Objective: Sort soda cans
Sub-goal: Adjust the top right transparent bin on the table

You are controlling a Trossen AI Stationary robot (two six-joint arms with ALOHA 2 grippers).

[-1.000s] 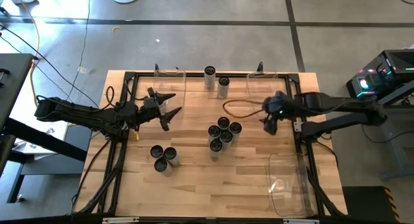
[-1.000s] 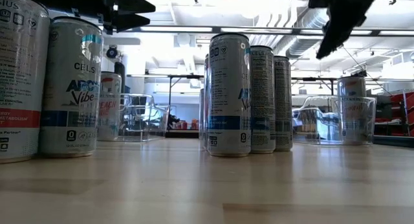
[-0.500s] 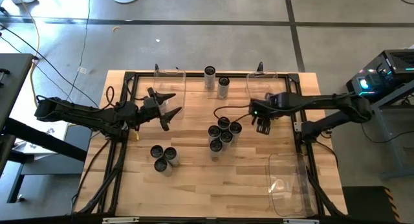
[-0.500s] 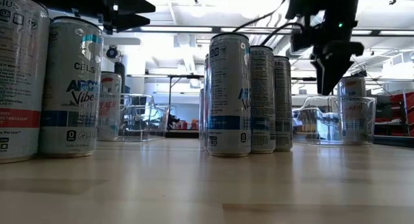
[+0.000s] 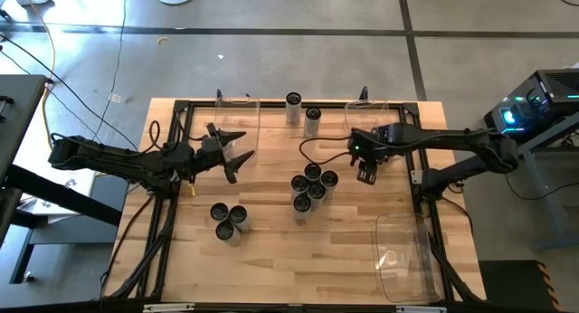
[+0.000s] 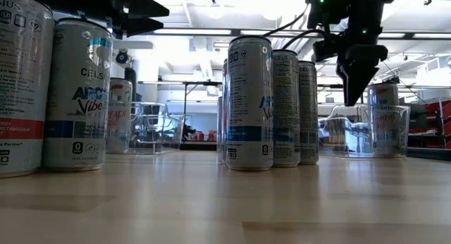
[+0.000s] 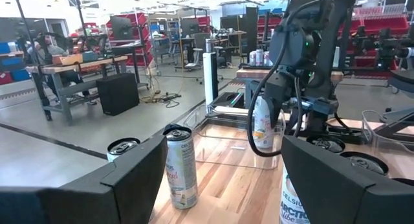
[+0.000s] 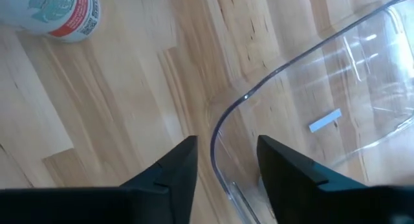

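Observation:
The soda cans stand upright on the wooden table. Several make a cluster at the middle. Two more stand at the far edge, and a small group is near the left. My right gripper hangs just right of the cluster, pointing steeply down and partly closed, above the tabletop. In the right wrist view, only a clear bin's rounded corner rim shows between its fingers. My left gripper waits open and level at the left, facing the cluster.
Clear plastic bins lie at the far left, the far right and the near right. A black frame runs along the table's sides. Bare wood lies between the cluster and the near edge.
My right gripper has come down and moved toward the table's left, closer to the middle cluster of cans. It has tipped to point more steeply down. No can has moved.

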